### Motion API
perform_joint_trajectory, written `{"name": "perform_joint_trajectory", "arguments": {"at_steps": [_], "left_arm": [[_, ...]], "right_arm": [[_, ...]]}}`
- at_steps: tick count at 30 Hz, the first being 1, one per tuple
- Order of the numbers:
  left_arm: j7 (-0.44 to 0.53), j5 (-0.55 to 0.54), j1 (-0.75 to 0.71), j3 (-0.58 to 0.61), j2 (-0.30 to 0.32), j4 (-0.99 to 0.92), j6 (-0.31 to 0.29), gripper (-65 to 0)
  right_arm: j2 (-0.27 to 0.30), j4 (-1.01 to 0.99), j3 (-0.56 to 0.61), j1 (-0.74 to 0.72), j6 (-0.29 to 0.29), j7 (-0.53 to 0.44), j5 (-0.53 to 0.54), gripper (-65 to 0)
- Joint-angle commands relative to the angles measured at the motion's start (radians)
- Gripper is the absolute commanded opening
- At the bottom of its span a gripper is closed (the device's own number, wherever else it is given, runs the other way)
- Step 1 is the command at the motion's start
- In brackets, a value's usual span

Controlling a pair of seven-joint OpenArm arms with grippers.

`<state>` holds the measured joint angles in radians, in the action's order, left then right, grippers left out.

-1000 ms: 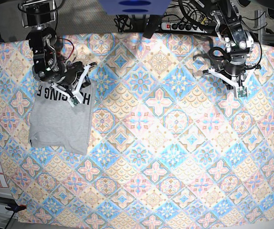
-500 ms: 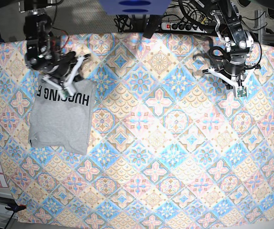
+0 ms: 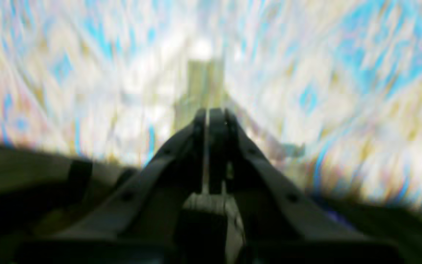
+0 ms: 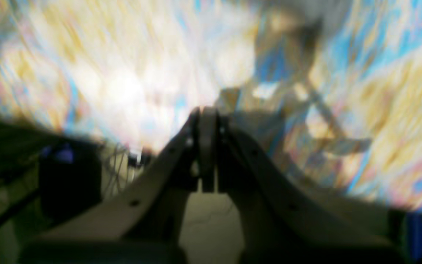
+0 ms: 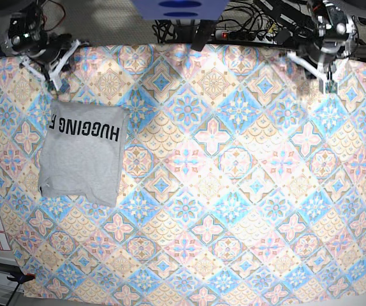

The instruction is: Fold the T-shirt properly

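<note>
One T-shirt (image 5: 81, 152), grey, folded into a rough rectangle, lies flat at the left of the base frame on the patterned cloth (image 5: 221, 191) covering the tabletop (black lettering faces up, along its top edge). Two claws, both empty. Right claw (image 5: 54, 81) at upper left, jaws pressed together, just above the shirt. Left claw (image 5: 329, 85) at upper right, jaws also together. Both wrist views blurred.

The T-shirt (image 5: 81, 153) lies on the cloth (image 5: 234, 191) at its left side, with both tools at the far corners.
</note>
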<state>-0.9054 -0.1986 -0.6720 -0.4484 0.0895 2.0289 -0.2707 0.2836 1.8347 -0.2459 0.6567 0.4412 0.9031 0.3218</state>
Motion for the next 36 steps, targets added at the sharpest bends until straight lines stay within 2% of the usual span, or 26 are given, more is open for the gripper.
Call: {"name": "perform_joint_trajectory", "arguments": {"at_steps": [1, 12, 18, 22, 25, 32, 36], "left_arm": [[0.013, -0.015, -0.035, -0.003, 0.013, 0.017, 0.0, -65.0], [0.019, -0.155, -0.305, 0.001, 0.013, 0.017, 0.0, -65.0], [0.022, -0.155, -0.36, 0.024, 0.01, -0.072, 0.0, -65.0], [0.159, -0.152, -0.309, 0.139, 0.062, -0.328, 0.004, -65.0], [0.259, -0.152, -0.248, 0.225, 0.094, -0.521, 0.006, -65.0], [0.466, -0.146, -0.053, 0.371, 0.102, -0.986, 0.008, -65.0], [0.595, -0.054, 0.027, 0.438, 0.1, -1.17, 0.008, -65.0]], "right_arm": [[0.012, 0.02, -0.007, 0.027, 0.003, -0.014, 0.012, -65.0], [0.009, 0.012, -0.008, 0.252, 0.003, -0.022, 0.007, -65.0], [-0.001, -0.102, 0.003, 0.292, 0.003, -0.025, 0.007, -65.0], [-0.028, -0.284, 0.001, 0.283, 0.003, -0.028, 0.006, -65.0], [-0.028, -0.399, 0.003, 0.211, 0.003, -0.072, 0.006, -65.0], [-0.028, -0.774, 0.009, 0.053, 0.003, -0.172, 0.004, -65.0], [-0.028, -0.973, 0.112, -0.025, 0.003, -0.31, 0.004, -65.0]]}}
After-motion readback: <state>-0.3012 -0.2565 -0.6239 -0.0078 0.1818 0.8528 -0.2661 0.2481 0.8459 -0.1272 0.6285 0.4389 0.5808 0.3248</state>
